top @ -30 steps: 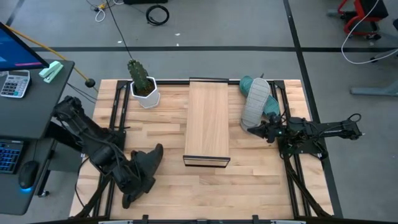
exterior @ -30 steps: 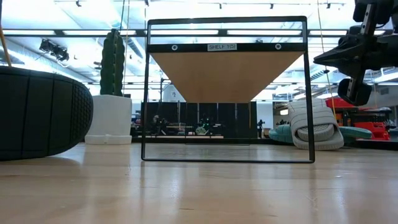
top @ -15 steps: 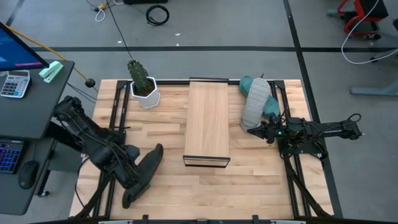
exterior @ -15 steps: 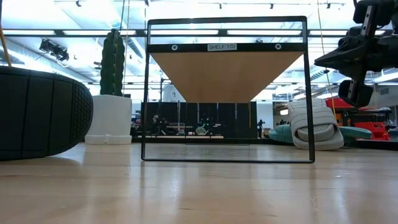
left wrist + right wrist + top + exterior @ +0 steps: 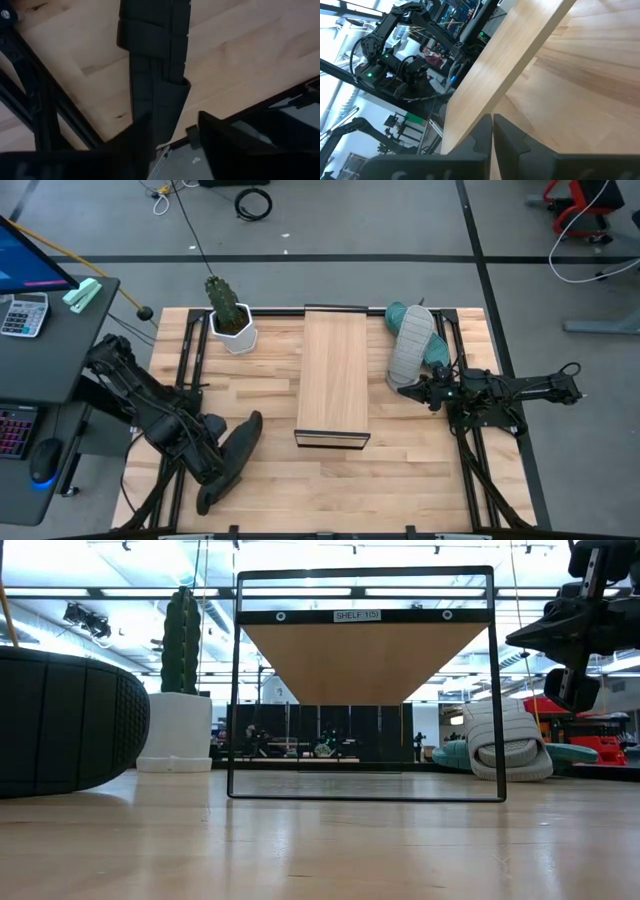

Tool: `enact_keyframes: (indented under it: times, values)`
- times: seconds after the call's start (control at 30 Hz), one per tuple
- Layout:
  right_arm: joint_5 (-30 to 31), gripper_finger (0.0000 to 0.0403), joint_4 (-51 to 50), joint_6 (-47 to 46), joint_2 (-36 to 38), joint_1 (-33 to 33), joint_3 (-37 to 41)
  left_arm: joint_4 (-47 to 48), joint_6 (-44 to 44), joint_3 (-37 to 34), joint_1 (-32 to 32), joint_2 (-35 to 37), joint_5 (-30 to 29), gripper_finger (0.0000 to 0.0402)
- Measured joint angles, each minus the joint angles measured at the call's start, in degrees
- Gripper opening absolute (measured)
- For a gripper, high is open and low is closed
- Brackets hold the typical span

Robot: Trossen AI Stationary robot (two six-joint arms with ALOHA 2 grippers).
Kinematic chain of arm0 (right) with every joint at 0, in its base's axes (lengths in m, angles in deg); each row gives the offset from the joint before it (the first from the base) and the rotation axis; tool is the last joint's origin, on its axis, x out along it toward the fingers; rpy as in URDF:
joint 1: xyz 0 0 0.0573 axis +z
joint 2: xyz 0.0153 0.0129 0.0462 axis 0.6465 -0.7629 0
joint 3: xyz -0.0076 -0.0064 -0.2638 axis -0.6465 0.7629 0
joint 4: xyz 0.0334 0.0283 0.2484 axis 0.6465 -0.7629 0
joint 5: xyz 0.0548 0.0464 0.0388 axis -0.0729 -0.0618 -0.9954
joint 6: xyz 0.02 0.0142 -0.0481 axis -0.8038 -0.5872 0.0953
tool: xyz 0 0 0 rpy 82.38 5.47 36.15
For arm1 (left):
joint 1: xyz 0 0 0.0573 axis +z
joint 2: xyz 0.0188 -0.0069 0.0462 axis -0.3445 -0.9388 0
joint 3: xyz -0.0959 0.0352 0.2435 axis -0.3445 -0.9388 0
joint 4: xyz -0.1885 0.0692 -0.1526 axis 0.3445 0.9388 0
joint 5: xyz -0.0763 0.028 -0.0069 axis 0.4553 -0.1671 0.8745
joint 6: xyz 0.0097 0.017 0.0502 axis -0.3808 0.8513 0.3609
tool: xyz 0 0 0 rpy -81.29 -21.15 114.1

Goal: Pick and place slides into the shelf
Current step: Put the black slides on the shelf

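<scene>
Left gripper [image 5: 172, 132], fingers apart, hovers above the black slide [image 5: 232, 458]; a shallow grip could slip. Right gripper [image 5: 492, 125] waits, fingers together.

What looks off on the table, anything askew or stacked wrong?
Two things. The light grey slide lies stacked on the teal slide at the right side, beside the shelf. The black slide lies at an angle near the front left corner, by the left pincer. No slide on the shelf.

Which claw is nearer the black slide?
Left. The left claw is above the black slide, fingers apart, not yet astride it. The right claw, shut, waits across the shelf, beside the grey slide.
</scene>
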State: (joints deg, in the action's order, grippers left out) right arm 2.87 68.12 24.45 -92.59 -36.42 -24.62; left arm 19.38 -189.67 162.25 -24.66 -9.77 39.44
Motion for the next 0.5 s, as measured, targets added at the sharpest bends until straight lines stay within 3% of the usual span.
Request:
enact_keyframes:
  times: [0.3, 0.5]
  values:
    - [-0.24, 0.0031, 0.01, 0.0, 0.0, 0.01, 0.0, -1.09, -0.59, 0.0, 0.01, -0.38, -3.68, 0.0312]
    - [-0.71, 0.0043, 0.01, -0.02, 0.01, 0.0, 0.0, -1.42, -0.23, 0.0, 0.12, -4.13, -3.72, 0.0367]
